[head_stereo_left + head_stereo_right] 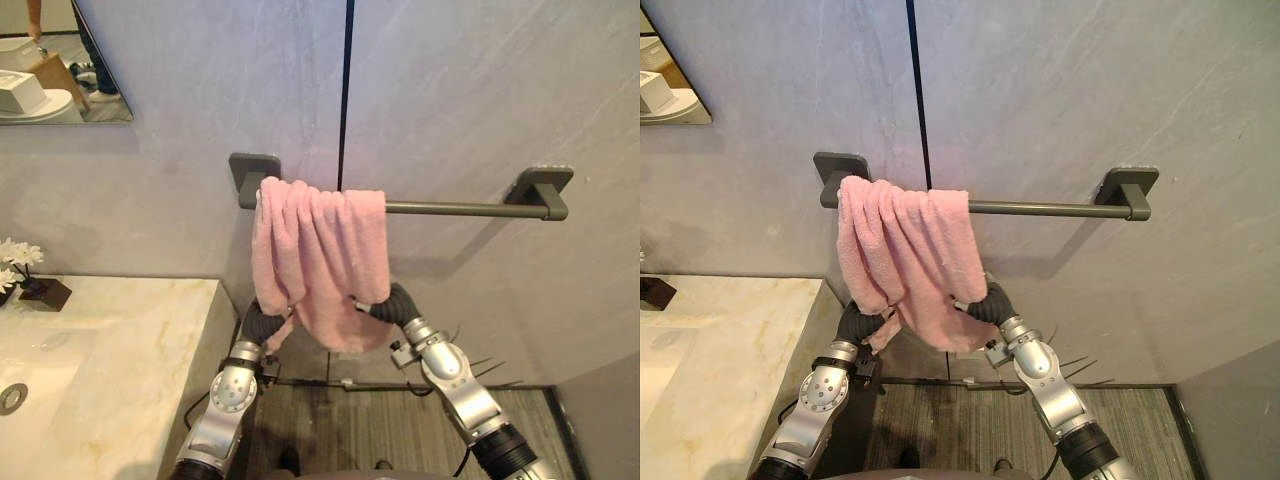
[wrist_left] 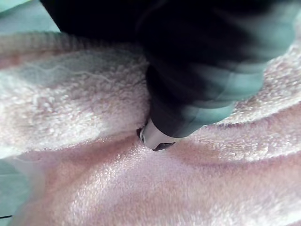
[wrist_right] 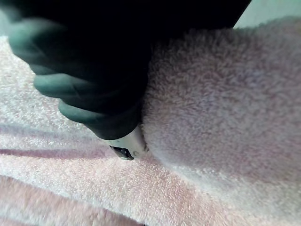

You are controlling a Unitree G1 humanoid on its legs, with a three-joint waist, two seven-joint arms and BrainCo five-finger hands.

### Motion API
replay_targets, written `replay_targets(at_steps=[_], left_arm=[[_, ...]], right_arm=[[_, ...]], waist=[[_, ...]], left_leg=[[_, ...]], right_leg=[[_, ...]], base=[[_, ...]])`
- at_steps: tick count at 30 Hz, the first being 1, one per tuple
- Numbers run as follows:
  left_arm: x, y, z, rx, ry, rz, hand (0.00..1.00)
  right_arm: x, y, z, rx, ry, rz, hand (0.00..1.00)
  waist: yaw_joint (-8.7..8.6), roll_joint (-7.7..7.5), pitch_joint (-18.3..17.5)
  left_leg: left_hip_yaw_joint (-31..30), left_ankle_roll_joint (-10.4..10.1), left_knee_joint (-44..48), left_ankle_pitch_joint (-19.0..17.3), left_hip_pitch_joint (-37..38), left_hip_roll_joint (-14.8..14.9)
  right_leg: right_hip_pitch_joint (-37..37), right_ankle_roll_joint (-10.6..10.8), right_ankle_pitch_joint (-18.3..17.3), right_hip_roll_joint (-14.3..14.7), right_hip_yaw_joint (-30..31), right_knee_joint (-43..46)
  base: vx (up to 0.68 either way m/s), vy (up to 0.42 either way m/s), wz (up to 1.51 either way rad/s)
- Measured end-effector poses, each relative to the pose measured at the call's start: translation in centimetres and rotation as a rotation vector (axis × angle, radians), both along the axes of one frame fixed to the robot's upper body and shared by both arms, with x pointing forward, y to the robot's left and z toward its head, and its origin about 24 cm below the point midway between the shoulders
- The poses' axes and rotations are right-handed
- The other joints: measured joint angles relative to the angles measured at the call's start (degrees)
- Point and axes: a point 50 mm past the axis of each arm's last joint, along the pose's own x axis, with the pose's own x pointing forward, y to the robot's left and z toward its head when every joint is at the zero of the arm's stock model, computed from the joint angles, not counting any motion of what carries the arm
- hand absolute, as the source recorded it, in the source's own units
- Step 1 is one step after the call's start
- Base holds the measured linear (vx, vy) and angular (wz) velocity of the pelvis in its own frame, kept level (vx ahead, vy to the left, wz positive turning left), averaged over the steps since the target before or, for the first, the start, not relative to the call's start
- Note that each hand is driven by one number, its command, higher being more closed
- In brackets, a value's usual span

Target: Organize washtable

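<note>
Over the rail (image 1: 450, 209) hangs a pink towel (image 1: 320, 250), surely soft and light, best held at its lower edge. Left hand (image 1: 258, 322) and right hand (image 1: 393, 304) sit beneath; both pinch the towel

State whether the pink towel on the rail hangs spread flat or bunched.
Bunched: the pink towel hangs in folds at the left end of the rail.

- The pink towel (image 1: 320, 260) hangs bunched at the left end of the towel bar (image 1: 455, 209), and its lower folds close over my left hand (image 1: 262, 322) and my right hand (image 1: 396, 305).
- The bar's right stretch is bare up to the right bracket (image 1: 540, 188), so there is room along it.
- The wall (image 1: 480, 90) stands close behind the bar.
- The worktop (image 1: 150, 340) side hems in my left arm.
</note>
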Motion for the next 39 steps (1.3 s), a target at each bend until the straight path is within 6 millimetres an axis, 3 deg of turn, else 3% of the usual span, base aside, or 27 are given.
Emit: replay_targets(at_steps=[6, 17, 28, 37, 38, 39], left_arm=[[-0.1, -1.1, 1.0, -0.054, -0.053, -0.011, 1.00], [-0.1, -2.6, 1.3, -0.108, -0.056, -0.078, 1.00], [0.1, -2.5, -1.2, -0.167, 0.061, -0.046, 1.00], [-0.1, -3.2, -3.3, -0.197, 0.154, -0.029, 1.00], [-0.1, -3.2, -3.3, -0.197, 0.157, -0.028, 0.00], [-0.1, -3.2, -3.3, -0.197, 0.157, -0.027, 0.00]], right_arm=[[-1.1, -2.6, -0.8, 0.033, 0.018, -0.133, 1.00], [-2.0, -4.3, -1.2, 0.099, 0.030, -0.264, 1.00], [-0.5, -3.0, -2.3, 0.198, 0.082, -0.313, 1.00], [0.5, -2.8, -3.5, 0.207, 0.133, -0.373, 1.00], [0.7, -2.6, -3.6, 0.216, 0.139, -0.382, 1.00], [0.8, -2.5, -3.6, 0.223, 0.141, -0.386, 0.00]], waist=[[-0.20, 0.00, 0.00], [-1.89, 0.01, 0.00], [-1.86, 0.27, -0.01], [-2.27, 1.75, -0.79], [-2.30, 1.72, -0.81], [-2.30, 1.70, -0.81]], left_leg=[[0.63, -0.01, -0.15, -0.02, 0.59, -0.04], [2.44, -0.60, -0.18, -1.07, 0.71, 0.10], [2.80, -0.25, -0.07, -1.04, 0.97, 0.02], [2.06, -0.58, -0.51, -1.26, 1.43, 0.02], [1.90, -0.57, -0.51, -1.26, 1.37, 0.02], [1.82, -0.57, -0.51, -1.26, 1.33, 0.00]], right_leg=[[-0.07, 0.01, -0.01, 0.02, 0.53, 0.05], [-1.05, 0.12, -0.31, 0.10, 2.39, 0.19], [-0.76, 0.15, -0.27, 0.18, 2.61, -0.06], [-0.01, 0.12, -0.34, 0.15, 1.96, -0.17], [0.00, 0.04, -0.48, 0.15, 1.80, -0.20], [0.00, 0.18, -0.62, 0.15, 1.65, -0.21]], base=[[-0.02, -0.004, -0.04], [-0.01, -0.002, -0.08], [0.02, -0.004, -0.02], [-0.05, -0.012, 0.04], [-0.03, -0.007, 0.05], [-0.04, -0.011, 0.06]])
